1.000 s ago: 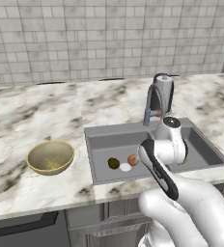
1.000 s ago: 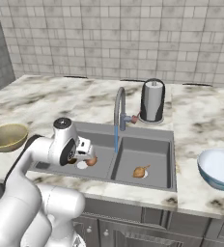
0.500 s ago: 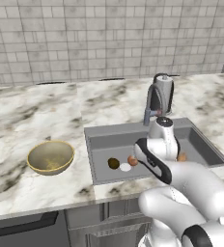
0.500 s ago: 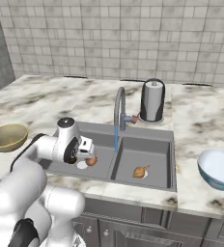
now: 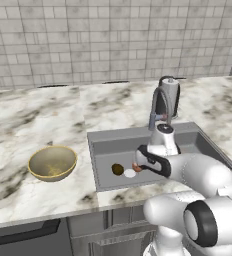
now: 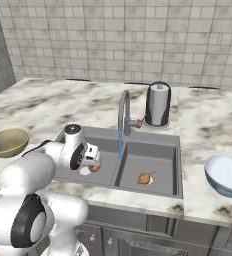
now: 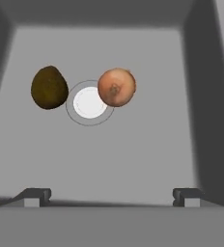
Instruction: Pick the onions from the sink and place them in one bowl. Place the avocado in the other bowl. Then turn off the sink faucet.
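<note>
Hovering over the left basin of the sink (image 6: pixel 173 150), the gripper (image 7: pixel 111 195) hangs with its jaws spread wide and nothing between them. Looking down along the hand, one onion (image 7: pixel 116 87) sits at about one o'clock from the white drain (image 7: pixel 89 102), overlapping the drain's rim, and the avocado (image 7: pixel 49 87) lies at about ten o'clock, just beside the same ring. The second onion (image 6: pixel 145 178) rests in the right basin. Water runs in a thin blue stream from the sink faucet (image 6: pixel 123 111). The yellow bowl (image 5: pixel 52 162) stands on the counter off to the sink's nine o'clock, and a pale blue bowl (image 6: pixel 228 173) off to its three o'clock; both look empty.

My worry is the crowding round the drain. Onion and avocado are near each other, so a descent slightly off centre could nudge the onion into a roll, or catch the avocado with one finger. A round, smooth onion could also squirt out of a grip that closes off its middle.

From the base cameras, the gripper covers part of the left onion (image 5: pixel 136 167). Whether the onion actually touches the drain disc I cannot tell.
</note>
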{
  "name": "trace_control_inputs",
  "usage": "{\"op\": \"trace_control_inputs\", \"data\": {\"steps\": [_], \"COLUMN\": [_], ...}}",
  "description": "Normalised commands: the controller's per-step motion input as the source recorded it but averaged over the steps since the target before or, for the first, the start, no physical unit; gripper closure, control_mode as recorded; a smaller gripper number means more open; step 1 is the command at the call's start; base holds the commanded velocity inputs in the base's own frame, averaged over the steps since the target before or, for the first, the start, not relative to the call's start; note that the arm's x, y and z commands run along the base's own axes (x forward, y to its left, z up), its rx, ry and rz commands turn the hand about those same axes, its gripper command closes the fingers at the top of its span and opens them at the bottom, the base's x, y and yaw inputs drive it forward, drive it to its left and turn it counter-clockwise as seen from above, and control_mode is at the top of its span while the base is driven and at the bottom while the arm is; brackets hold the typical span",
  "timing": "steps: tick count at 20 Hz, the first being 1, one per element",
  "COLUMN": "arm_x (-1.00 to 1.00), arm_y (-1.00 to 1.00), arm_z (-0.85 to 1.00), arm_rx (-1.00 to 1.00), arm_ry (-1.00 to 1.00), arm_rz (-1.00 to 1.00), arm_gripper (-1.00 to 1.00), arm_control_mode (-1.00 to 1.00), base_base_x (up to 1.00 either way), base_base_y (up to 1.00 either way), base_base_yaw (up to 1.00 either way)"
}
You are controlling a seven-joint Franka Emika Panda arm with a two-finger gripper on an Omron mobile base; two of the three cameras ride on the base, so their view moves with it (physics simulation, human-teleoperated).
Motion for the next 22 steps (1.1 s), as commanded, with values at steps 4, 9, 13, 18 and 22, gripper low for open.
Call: {"op": "trace_control_inputs", "data": {"steps": [4, 9, 13, 18, 22], "arm_x": [0.17, 0.16, 0.18, 0.2, 0.24], "arm_y": [0.0, 0.0, 0.0, 0.0, 0.0], "arm_z": [-0.35, -0.35, -0.37, -0.37, -0.32], "arm_rx": [0.0, 0.0, 0.0, 0.0, 0.0], "arm_ry": [0.0, -0.02, -0.05, -0.07, -0.04], "arm_rz": [-0.03, -0.02, -0.02, -0.02, -0.03], "arm_gripper": [-1.0, -1.0, -1.0, -1.0, -1.0], "arm_control_mode": [-1.0, -1.0, -1.0, -1.0, -1.0], "base_base_x": [0.0, 0.0, 0.0, 0.0, 0.0], "base_base_y": [0.0, 0.0, 0.0, 0.0, 0.0], "base_base_yaw": [0.0, 0.0, 0.0, 0.0, 0.0]}}
